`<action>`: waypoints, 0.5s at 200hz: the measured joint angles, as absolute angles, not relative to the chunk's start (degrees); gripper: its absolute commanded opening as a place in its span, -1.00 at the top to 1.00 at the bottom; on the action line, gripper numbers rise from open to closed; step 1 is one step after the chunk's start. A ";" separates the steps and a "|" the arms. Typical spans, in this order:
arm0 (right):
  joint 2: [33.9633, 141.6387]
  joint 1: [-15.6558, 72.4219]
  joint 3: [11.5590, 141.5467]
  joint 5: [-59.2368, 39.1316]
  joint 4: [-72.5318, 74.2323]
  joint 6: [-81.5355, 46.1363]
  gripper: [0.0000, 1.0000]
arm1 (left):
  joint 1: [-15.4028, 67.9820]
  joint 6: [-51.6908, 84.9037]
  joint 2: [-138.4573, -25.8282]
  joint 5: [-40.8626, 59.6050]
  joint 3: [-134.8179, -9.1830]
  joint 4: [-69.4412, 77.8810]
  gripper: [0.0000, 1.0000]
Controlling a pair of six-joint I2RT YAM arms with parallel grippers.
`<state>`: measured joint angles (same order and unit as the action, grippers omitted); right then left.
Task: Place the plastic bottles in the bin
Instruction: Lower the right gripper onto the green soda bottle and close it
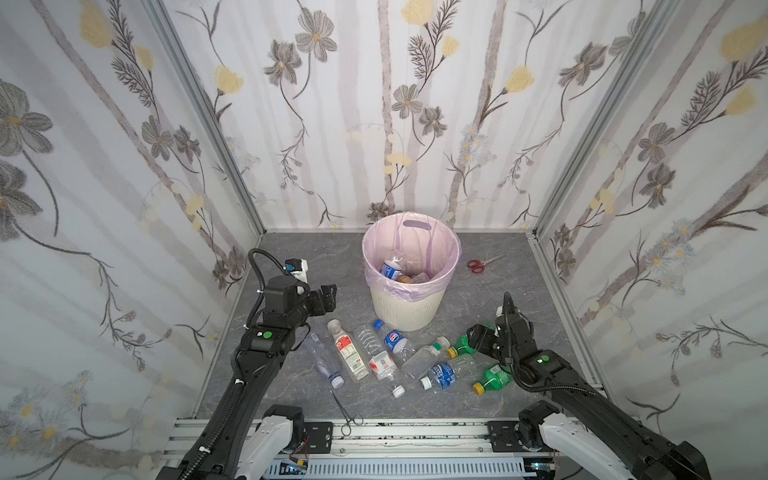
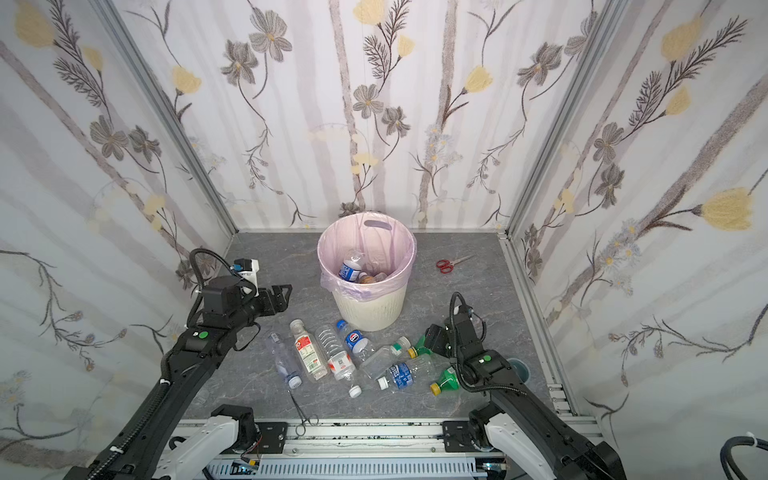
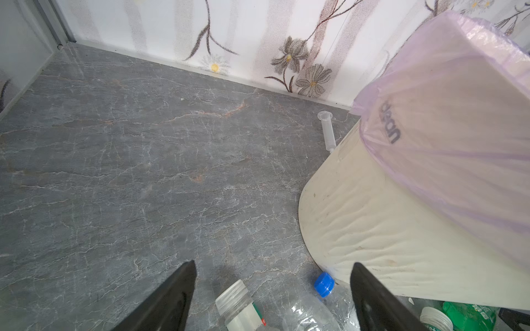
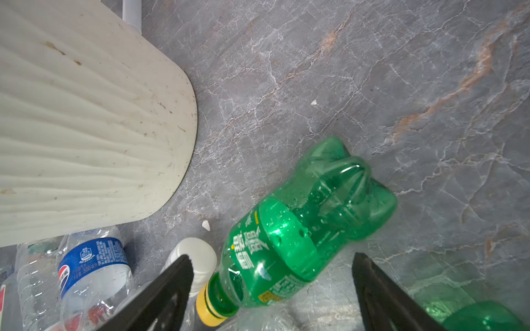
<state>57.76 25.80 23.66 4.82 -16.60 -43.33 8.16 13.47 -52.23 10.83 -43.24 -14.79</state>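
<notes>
Green bottle [image 4: 304, 226], yellow-capped, lying on its side

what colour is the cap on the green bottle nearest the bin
Yellow; the green bottle and its cap show best in the right wrist view.

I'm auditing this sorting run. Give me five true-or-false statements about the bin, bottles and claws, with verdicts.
1. The bin already holds bottles. True.
2. The red-handled scissors lie in the bin. False: they lie on the table, apart from it.
3. The right claw is shut on a green bottle. False: it is open, jaws apart over the bottle.
4. The left claw is open and empty. True.
5. The forceps lean against the bin. False: they lie at the table's near edge.
</notes>
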 measured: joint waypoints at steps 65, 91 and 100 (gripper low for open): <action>59.31 25.69 21.78 4.84 -12.47 -45.69 -0.72 | 8.16 13.47 -52.29 11.22 -43.09 -14.81 -0.72; 60.60 25.69 21.65 4.84 -10.87 -46.41 -0.71 | 8.16 13.47 -52.38 11.22 -43.07 -14.79 -0.72; 60.99 25.63 21.63 4.84 -10.20 -46.46 -0.71 | 8.16 13.47 -52.45 11.22 -43.07 -14.79 -0.72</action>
<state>60.99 25.63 21.63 4.84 -10.20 -46.46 8.16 13.47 -52.45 11.22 -43.07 -14.79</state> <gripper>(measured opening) 0.858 0.860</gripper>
